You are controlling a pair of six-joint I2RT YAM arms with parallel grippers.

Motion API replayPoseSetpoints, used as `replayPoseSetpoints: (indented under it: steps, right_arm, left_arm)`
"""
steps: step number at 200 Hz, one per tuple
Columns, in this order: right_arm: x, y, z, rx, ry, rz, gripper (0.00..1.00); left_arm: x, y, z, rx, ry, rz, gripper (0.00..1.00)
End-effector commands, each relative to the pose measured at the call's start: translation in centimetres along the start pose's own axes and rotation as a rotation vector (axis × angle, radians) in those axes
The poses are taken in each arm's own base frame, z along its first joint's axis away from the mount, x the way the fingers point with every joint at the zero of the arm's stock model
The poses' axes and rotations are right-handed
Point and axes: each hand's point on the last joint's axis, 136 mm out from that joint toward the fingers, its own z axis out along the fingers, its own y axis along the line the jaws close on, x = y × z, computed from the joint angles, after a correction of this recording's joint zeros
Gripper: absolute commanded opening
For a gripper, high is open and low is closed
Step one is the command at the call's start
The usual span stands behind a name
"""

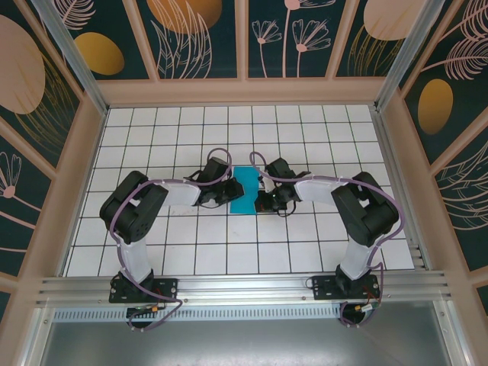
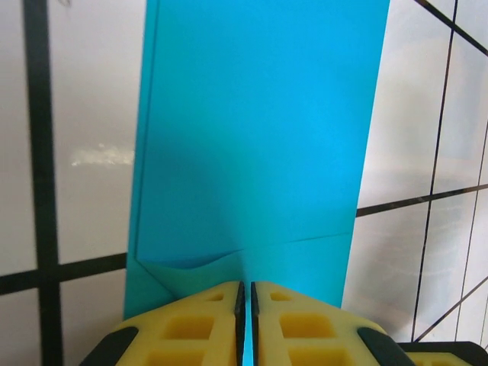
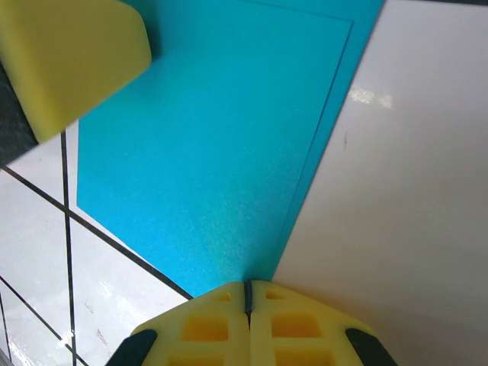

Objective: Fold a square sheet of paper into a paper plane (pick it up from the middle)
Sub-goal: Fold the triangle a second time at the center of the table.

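White gridded tabletop lies under both arms. On it, the left tool has its yellow pads a hair apart with the near edge of the folded teal-blue sheet of paper in the slit, though I cannot tell whether it grips. The right tool is clenched, tips at the opposite edge of the sheet, which lies mid-tabletop between them.

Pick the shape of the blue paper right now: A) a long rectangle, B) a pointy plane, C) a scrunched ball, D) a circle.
A: the blue paper lies on the tiled table as a rectangle with straight sides, longer than wide, and no pointed nose yet.
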Motion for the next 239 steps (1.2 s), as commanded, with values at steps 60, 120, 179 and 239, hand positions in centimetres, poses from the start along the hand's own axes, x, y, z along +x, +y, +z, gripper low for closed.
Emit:
replayPoseSetpoints:
  steps: [60,120,179,239]
  right_arm:
    - [7.4,-9.1,2.3,0.354,0.217,0.092,0.05]
    - [5.9,-7.6,2.1,0.301,0.182,0.084,0.05]
    - [-2.0,0.1,-1.9,0.038,-0.044,0.046,0.13]
    - [-7.5,4.1,-7.7,-0.127,-0.263,-0.006,0.36]
  left_arm:
    - [-3.2,5.6,-0.3,-0.178,-0.077,0.005,0.16]
    - [-5.9,4.3,-0.9,-0.181,-0.109,0.043,0.18]
    - [-7.3,0.6,-3.6,-0.094,-0.152,0.061,0.24]
    - [-4.1,-0.4,-6.8,0.068,-0.176,-0.03,0.38]
